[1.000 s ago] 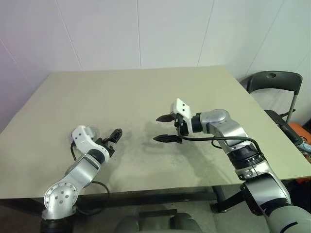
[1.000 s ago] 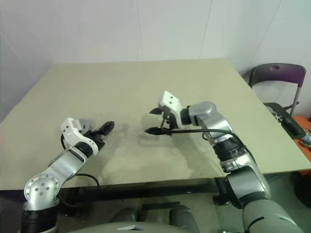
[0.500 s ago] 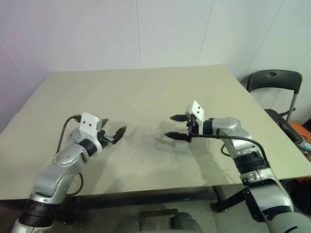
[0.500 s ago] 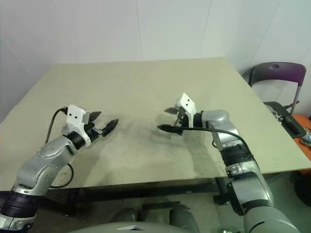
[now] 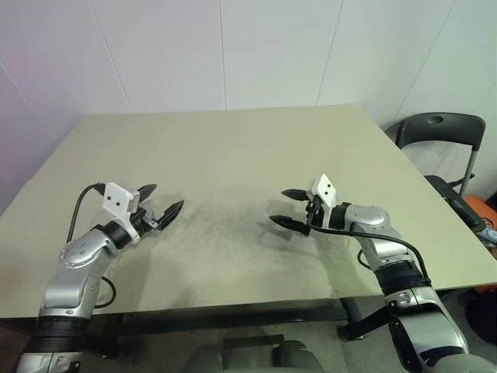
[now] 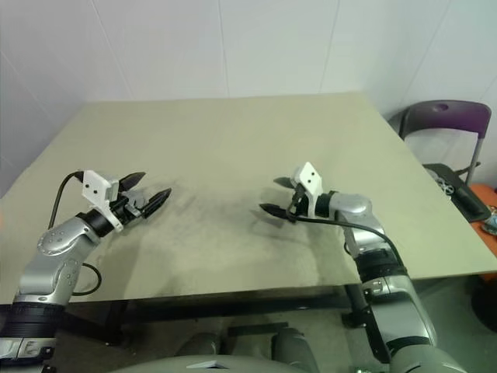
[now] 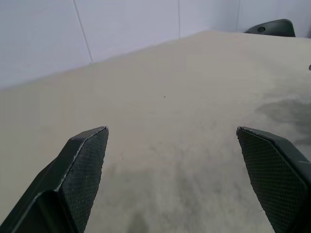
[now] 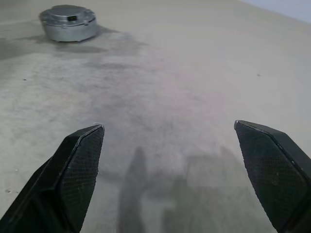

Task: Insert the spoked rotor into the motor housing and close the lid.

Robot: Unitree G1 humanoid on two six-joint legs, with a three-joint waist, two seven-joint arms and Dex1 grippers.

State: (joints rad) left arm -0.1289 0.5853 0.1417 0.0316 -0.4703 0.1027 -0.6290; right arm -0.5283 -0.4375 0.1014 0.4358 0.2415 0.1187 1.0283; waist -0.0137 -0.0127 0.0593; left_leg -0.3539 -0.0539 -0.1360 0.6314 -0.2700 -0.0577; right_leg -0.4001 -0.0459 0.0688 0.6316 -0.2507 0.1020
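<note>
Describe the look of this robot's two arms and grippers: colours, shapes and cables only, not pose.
Both arms are built of rounded silver-grey metal segments joined by black rings. Each wrist carries a small white camera block. A thin black cable loops along each forearm. The left gripper and right gripper each have two black, pointed fingers with textured inner faces.

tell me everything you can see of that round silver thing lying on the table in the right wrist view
The round silver thing is a low, squat metal drum, grey and dull-shiny, with a flat top that has a slightly stepped centre and a small dark rectangular mark on its upper rim. It sits flat and upright on the beige table, next to a darker smudged patch of the surface. Nothing touches it; the open right pincer points along the table with the drum well ahead of it. Its inside parts cannot be made out.
</note>
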